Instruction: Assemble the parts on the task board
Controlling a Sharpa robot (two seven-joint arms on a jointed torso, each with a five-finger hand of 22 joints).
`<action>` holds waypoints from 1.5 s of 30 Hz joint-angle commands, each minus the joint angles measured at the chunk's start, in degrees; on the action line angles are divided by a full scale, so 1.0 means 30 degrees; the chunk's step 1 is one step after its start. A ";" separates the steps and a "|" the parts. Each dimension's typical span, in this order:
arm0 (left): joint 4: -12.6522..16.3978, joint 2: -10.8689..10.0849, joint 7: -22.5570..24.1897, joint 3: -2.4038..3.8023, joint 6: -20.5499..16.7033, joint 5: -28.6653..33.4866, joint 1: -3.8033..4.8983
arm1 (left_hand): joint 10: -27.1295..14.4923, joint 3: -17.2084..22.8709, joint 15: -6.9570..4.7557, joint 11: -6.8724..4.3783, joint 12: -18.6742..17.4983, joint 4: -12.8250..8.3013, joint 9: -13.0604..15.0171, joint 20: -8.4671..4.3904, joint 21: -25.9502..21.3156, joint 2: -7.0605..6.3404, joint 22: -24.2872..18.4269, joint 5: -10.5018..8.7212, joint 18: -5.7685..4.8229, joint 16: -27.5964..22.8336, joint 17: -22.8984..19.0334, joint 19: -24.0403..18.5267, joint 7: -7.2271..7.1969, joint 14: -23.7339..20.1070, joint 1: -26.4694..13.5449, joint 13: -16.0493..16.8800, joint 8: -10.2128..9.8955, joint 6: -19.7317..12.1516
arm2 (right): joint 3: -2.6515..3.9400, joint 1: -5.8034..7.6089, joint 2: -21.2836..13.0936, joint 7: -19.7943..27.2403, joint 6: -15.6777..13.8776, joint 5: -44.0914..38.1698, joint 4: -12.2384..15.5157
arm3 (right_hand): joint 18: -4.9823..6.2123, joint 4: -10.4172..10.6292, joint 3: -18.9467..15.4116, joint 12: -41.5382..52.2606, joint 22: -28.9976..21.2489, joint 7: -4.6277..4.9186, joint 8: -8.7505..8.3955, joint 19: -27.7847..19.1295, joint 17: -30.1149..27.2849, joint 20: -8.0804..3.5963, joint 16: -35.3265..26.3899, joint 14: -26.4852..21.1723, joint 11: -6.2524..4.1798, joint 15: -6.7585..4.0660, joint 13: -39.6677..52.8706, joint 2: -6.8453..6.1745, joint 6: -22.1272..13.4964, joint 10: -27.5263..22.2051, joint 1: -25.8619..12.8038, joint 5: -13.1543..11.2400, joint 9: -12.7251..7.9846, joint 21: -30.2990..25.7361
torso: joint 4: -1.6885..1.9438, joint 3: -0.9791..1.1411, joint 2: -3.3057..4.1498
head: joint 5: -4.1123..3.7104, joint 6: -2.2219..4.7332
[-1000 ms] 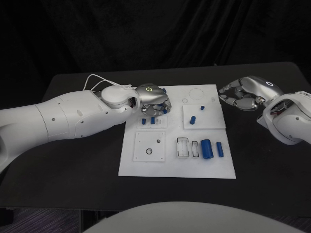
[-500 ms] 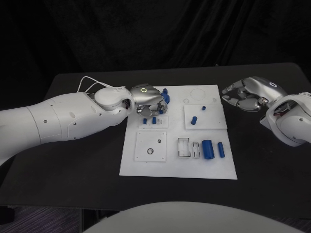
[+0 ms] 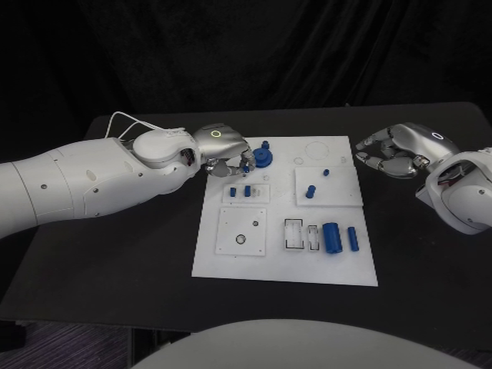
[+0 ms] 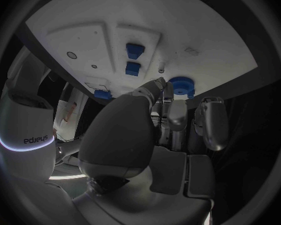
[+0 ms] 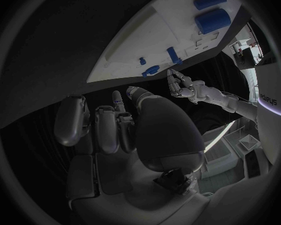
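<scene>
The white task board (image 3: 301,265) lies in the middle of the black table. My left hand (image 3: 224,147) is over its far left corner and pinches a small blue piece at its fingertips. In the left wrist view a round blue toothed part (image 4: 182,86) sits just past the fingers (image 4: 158,87), over the board (image 4: 178,25). Two small blue blocks (image 3: 241,191) stand in the plate just nearer me. My right hand (image 3: 399,150) hovers off the board's far right edge, its fingers curled in and holding nothing.
A blue peg (image 3: 310,187) and a smaller blue piece (image 3: 326,171) stand on the right square plate. A thick blue cylinder (image 3: 330,237) and a thin one (image 3: 351,239) lie near the front right. Black table surrounds the board.
My left hand has moved left, away from the blue toothed part, which now shows just past its fingertips. The right hand has stayed put.
</scene>
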 commanded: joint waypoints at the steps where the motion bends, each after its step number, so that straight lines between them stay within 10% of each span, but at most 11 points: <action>1: 0.0098 -0.0069 -0.0471 0.0014 0.0677 -0.0006 0.0088 | 0.0160 -0.0079 0.0030 0.0026 -0.0095 -0.0070 0.0047 0.0014 0.0052 -0.0020 0.3517 -0.0011 -0.0314 -0.0018 -0.0030 0.0176 0.0010 0.0139 -0.0139 -0.0019 0.0083 0.0028 | 0.0011 -0.0072 0.0010 -0.0429 0.0225 -0.0025 -0.0010 | 0.0128 0.0003 0.0105 -0.0089 0.3013 -0.0005 0.0023 0.0028 0.1392 0.0118 -0.0067 0.1105 0.0143 0.0151 0.4338 -0.0044 0.0084 0.1240 -0.0122 -0.0003 -0.0022 -0.0116 | 0.0060 0.0049 -0.0077 | -0.0121 0.0000; 9: 0.0014 -0.0030 -0.0750 0.0012 0.1457 -0.0007 0.0092 | 0.0315 -0.0108 0.0041 0.0051 -0.0193 -0.0083 0.0027 0.0018 0.0070 -0.0039 0.3521 -0.0099 -0.0317 -0.0054 -0.0117 0.0181 0.0026 0.0109 -0.0168 -0.0069 -0.0007 -0.0056 | 0.0010 -0.0144 0.0045 -0.0458 0.0340 -0.0025 -0.0083 | 0.0138 -0.0018 0.0129 -0.0127 0.2999 -0.0001 0.0002 0.0011 0.1358 0.0124 -0.0101 0.1093 0.0146 0.0156 0.4299 -0.0048 0.0060 0.1198 -0.0093 -0.0005 -0.0034 -0.0171 | 0.0175 0.0071 -0.0257 | -0.0415 0.0000; 18: -0.0186 0.0177 -0.0849 0.0012 0.1734 -0.0007 0.0066 | 0.0322 -0.0107 0.0046 0.0059 -0.0262 -0.0095 0.0017 0.0020 0.0101 -0.0044 0.3529 -0.0097 -0.0323 -0.0061 -0.0128 0.0198 0.0027 0.0106 -0.0167 -0.0101 -0.0046 -0.0096 | 0.0011 -0.0166 0.0065 -0.0400 0.0404 -0.0025 -0.0087 | 0.0141 -0.0053 0.0165 -0.0141 0.2994 0.0001 -0.0013 0.0005 0.1327 0.0129 -0.0133 0.1081 0.0146 0.0162 0.4285 -0.0045 0.0049 0.1182 -0.0046 0.0005 -0.0045 -0.0192 | 0.0129 -0.0020 -0.0237 | -0.0310 0.0000; 45: -0.0733 0.0928 -0.0766 0.0010 0.1888 -0.0006 -0.0199 | 0.0533 -0.0098 0.0068 0.0103 -0.0381 -0.0153 -0.0020 0.0020 0.0229 -0.0050 0.3565 -0.0012 -0.0347 -0.0040 -0.0096 0.0278 0.0062 0.0168 -0.0161 -0.0155 -0.0180 -0.0228 | 0.0012 -0.0186 0.0019 -0.0283 0.0535 -0.0025 0.0004 | 0.0146 -0.0096 0.0208 -0.0146 0.2988 0.0001 -0.0019 -0.0004 0.1299 0.0133 -0.0161 0.1070 0.0146 0.0163 0.4280 -0.0040 0.0056 0.1177 0.0010 0.0019 -0.0052 -0.0222 | 0.0111 0.0016 -0.0213 | -0.0287 0.0000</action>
